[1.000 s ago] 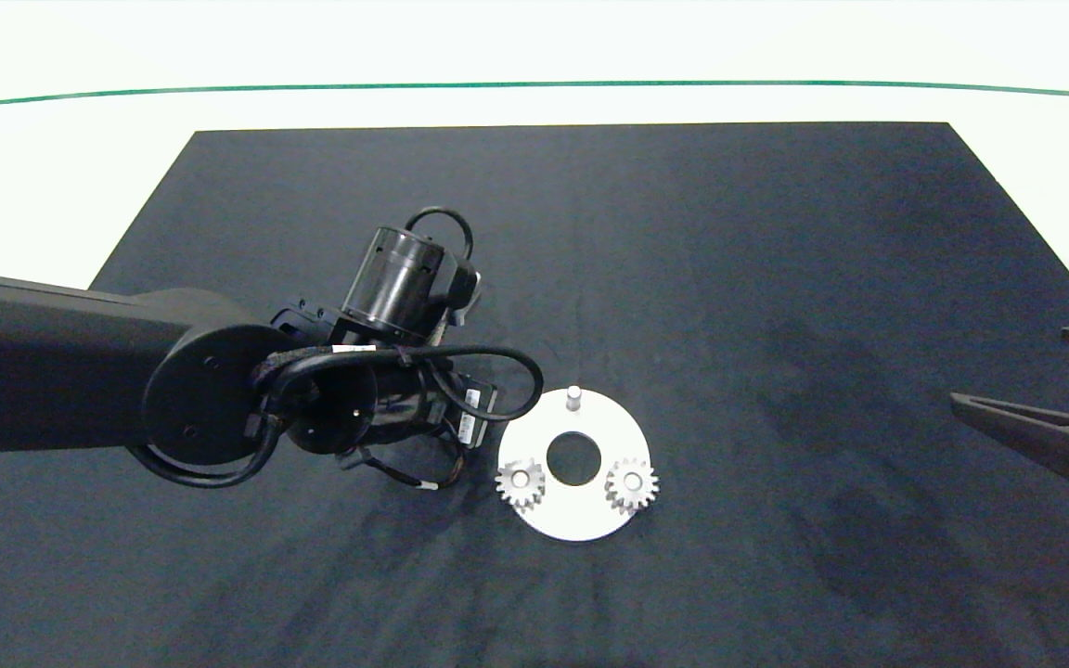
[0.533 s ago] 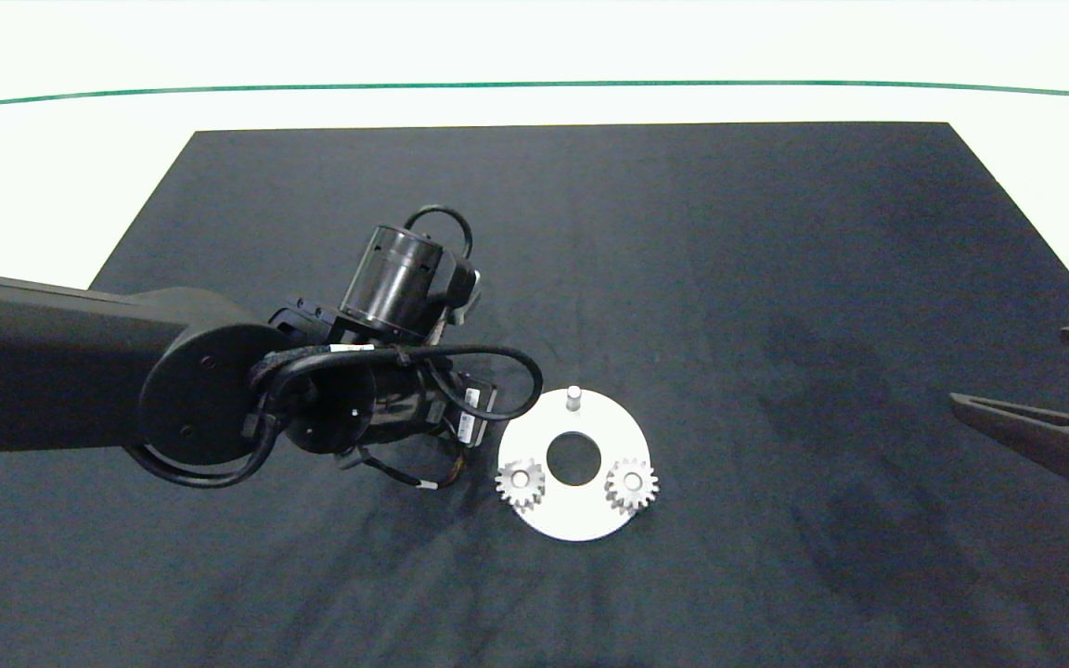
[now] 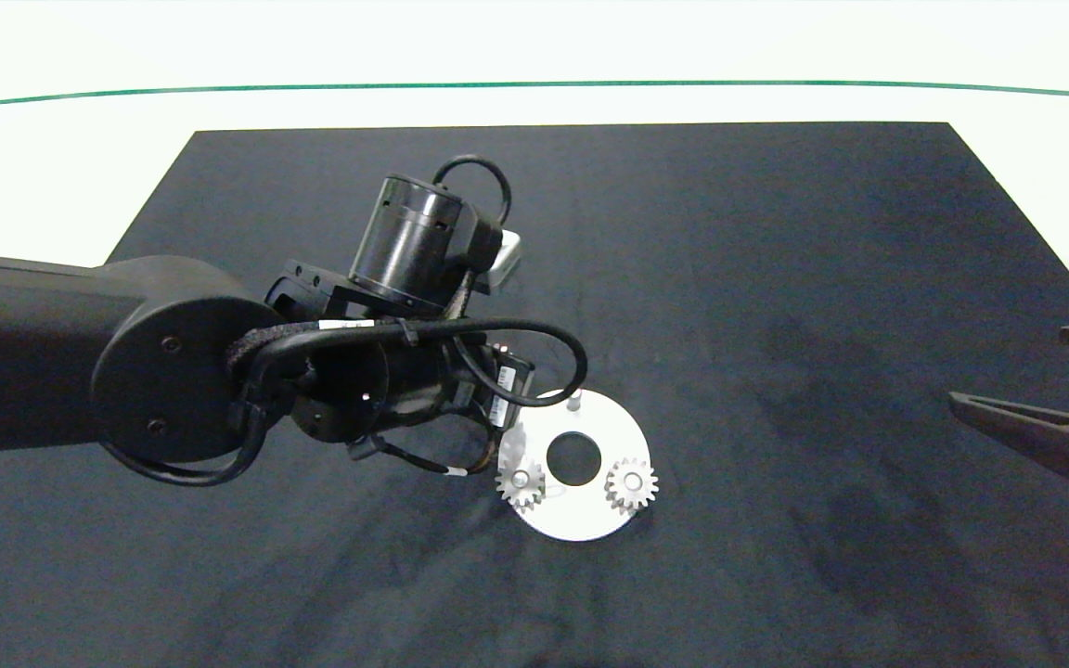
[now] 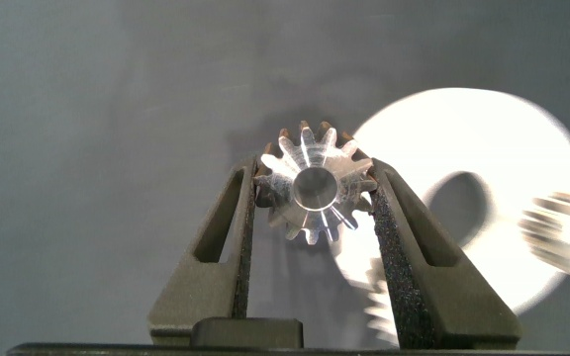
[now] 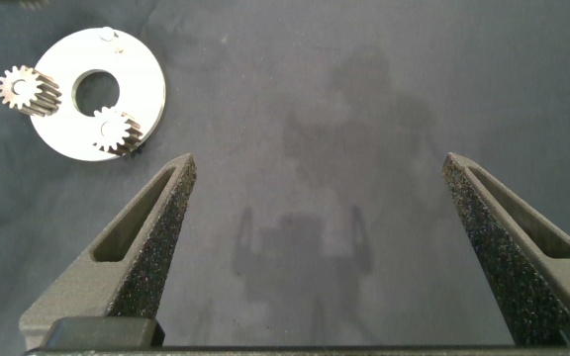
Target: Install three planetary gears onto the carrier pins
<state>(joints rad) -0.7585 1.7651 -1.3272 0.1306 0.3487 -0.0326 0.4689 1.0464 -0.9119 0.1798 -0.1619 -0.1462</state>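
Holding the third gear [image 4: 314,188] tight in the left hand [image 4: 314,203], left of centre. Needing to line its hole over the bare pin [image 3: 573,403] on the disc [image 3: 590,520], then lowering straight. Resting wide open at the right edge: right hand [image 5: 330,213].

Silvery, bright-toothed third gear [image 4: 314,195] between dark grey, speckled foam pads [image 4: 396,252] of the left claw [image 4: 315,198]. Silvery too, the two seated gears [image 3: 521,482] on a plain white disc [image 3: 581,524]. Whitish bare pin [image 3: 574,402]. Black, faintly mottled mat [image 3: 776,278] over a pale worktop [image 3: 61,148] with a thin green line [image 3: 534,84]. Grey right claw [image 5: 325,188]; black left arm [image 3: 80,371].
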